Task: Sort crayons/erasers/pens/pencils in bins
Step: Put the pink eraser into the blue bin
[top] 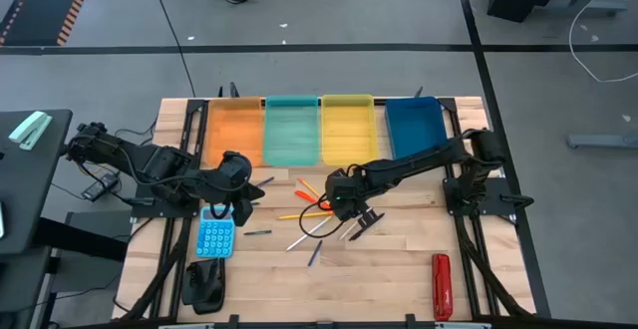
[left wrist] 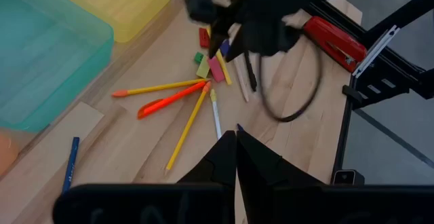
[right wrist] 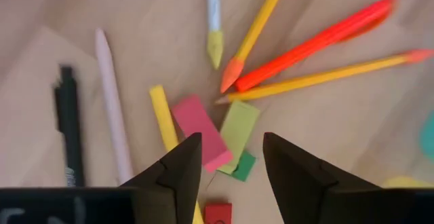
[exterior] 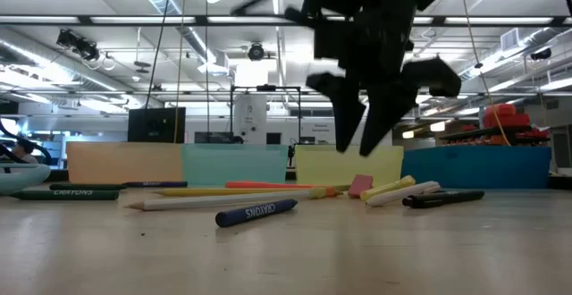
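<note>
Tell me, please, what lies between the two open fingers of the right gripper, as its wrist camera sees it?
In the right wrist view, the right gripper hangs open above the pink eraser, the yellow-green eraser and a small green eraser, which lie close together on the table.

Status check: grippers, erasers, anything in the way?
Right gripper open, above pink eraser. Left gripper shut, empty, beside calculator. Erasers unsorted on table. Pencils and crayon crowd them.

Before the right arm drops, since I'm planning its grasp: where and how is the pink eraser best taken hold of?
Probably from straight above, pinching the pink eraser across its two long sides at mid-length. It lies flat, and its narrow width fits between the open right gripper hovering over it. A yellow stick and the yellow-green eraser crowd its sides, so the fingers need care.
</note>
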